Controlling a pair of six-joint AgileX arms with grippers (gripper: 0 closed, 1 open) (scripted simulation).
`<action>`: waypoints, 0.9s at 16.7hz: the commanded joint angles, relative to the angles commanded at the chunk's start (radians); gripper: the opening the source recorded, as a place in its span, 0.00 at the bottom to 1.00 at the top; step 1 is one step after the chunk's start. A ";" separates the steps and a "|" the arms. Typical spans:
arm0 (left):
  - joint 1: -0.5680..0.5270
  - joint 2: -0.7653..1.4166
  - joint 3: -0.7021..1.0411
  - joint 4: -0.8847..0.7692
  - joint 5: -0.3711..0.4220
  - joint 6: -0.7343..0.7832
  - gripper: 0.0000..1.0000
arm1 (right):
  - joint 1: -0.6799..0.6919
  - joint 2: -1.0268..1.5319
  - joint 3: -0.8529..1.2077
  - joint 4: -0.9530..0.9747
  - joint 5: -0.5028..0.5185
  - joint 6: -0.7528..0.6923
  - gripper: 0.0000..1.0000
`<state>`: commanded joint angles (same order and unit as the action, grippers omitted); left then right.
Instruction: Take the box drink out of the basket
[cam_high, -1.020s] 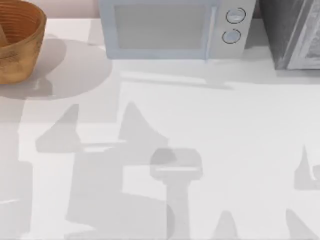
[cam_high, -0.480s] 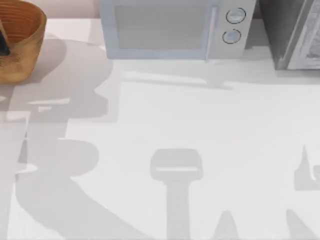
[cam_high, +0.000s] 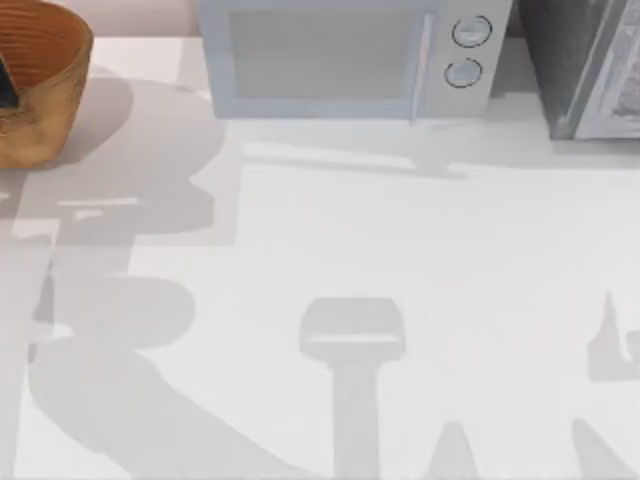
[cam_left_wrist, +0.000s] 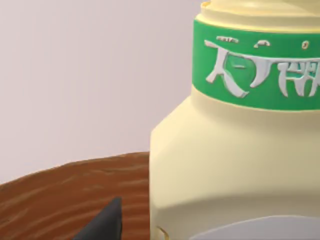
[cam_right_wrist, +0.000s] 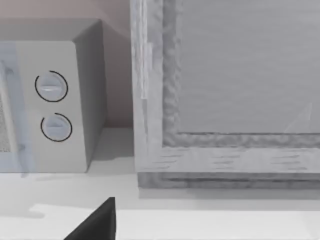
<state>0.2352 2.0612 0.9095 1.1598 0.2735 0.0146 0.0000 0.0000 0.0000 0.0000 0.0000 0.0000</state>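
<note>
While the basket (cam_high: 40, 85) sits at the far left corner of the table (cam_high: 400, 260), a dark part of the left arm shows at its inner left edge, over the mouth. From the left wrist view the box drink (cam_left_wrist: 235, 150) stands upright and very close, pale yellow with a green band of white lettering near its top, and the brown woven wall of the basket (cam_left_wrist: 60, 195) curves behind and beside it, so the carton is inside the basket. One dark tip of the left fingers (cam_left_wrist: 102, 225) points up just beside the carton's lower side; whether they grip it cannot be told. One dark tip of the right fingers (cam_right_wrist: 95, 222) hangs above the table, facing a microwave (cam_right_wrist: 55, 100) and a grey cabinet (cam_right_wrist: 225, 90) at the back; their spread cannot be told.
</note>
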 joint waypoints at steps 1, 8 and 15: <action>-0.001 0.009 0.008 -0.008 -0.001 -0.002 1.00 | 0.000 0.000 0.000 0.000 0.000 0.000 1.00; -0.023 0.116 0.189 -0.089 -0.022 -0.005 1.00 | 0.000 0.000 0.000 0.000 0.000 0.000 1.00; -0.028 0.140 0.231 -0.107 -0.027 -0.006 0.92 | 0.000 0.000 0.000 0.000 0.000 0.000 1.00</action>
<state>0.2071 2.2017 1.1405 1.0526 0.2464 0.0088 0.0000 0.0000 0.0000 0.0000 0.0000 0.0000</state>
